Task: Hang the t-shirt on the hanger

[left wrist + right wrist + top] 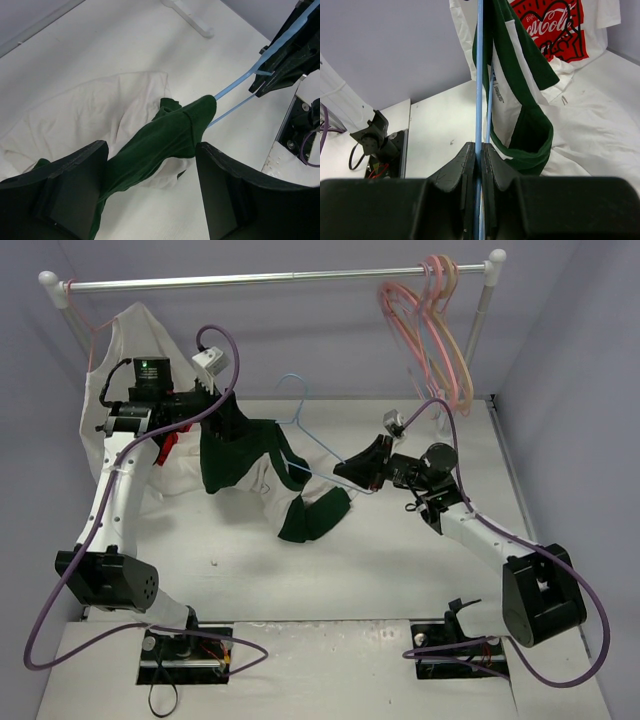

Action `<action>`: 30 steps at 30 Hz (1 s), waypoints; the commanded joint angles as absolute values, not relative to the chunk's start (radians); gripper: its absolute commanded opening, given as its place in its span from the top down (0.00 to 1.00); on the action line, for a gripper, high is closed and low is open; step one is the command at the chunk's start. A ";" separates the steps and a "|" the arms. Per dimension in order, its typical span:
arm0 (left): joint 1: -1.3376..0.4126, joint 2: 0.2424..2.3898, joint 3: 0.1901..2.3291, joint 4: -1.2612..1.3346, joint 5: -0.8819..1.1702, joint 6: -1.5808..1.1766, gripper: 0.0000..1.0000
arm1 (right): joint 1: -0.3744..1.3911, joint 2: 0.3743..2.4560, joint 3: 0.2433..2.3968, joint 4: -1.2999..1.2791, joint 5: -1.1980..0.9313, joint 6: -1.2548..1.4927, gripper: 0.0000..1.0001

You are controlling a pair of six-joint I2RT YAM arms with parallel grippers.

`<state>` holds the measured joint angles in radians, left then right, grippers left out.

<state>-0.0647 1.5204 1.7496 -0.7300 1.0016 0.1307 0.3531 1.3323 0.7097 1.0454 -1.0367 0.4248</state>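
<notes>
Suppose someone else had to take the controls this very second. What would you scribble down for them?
Left gripper: jaws apart, with the t-shirt running between them by its green fabric and lifted above the table. I can't tell how firmly it is caught.
Right gripper: shut on the hanger, holding it off the table.
Done: the hanger's far end disappears into the green fabric.
Left: work the shirt over both hanger shoulders; most of it lies bunched on the table.

White t-shirt (236, 455) with dark green sleeves, light-blue wire hanger (312, 437), pink and peach hangers (432, 330) far right, white shirt (550, 25) with red lettered print far left, purple cables (236, 360), off-white table (400, 560), lavender-grey walls.
</notes>
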 commanded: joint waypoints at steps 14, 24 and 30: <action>-0.069 1.528 1.743 -0.695 1.172 0.158 0.42 | 0.348 1.358 0.819 1.204 -1.108 0.469 1.00; -0.103 1.456 1.592 -0.612 1.209 0.086 0.61 | 0.350 1.408 0.873 1.173 -1.106 0.466 1.00; -0.135 1.427 1.557 -0.614 1.200 0.078 0.61 | 0.359 1.424 0.885 1.146 -1.092 0.459 1.00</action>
